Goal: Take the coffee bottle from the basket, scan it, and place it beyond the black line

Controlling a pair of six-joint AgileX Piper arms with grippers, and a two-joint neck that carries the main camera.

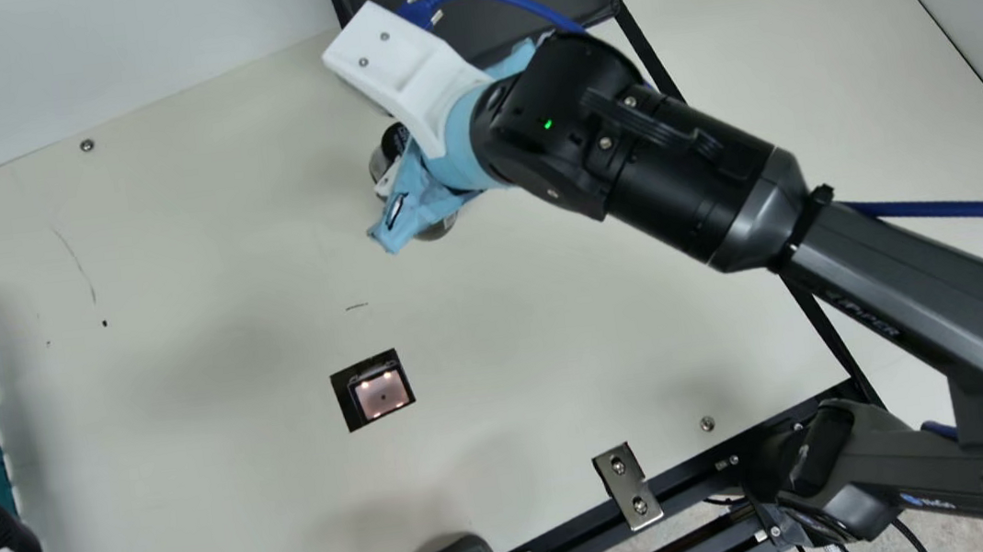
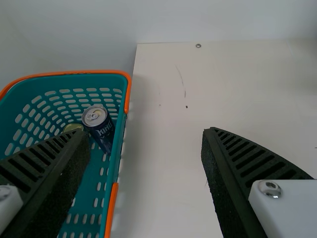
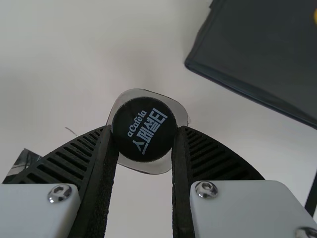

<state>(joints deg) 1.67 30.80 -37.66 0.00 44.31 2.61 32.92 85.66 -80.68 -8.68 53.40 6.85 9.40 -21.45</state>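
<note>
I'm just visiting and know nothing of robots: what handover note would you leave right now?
Left tool: open, at the basket.
Right tool: closed on the coffee bottle.
Bottle: on the scanner side of the black line.
Done: bottle out of basket and gripped; whether scanned, can't tell.
Left: confirm the scan, then place it beyond the line.
</note>
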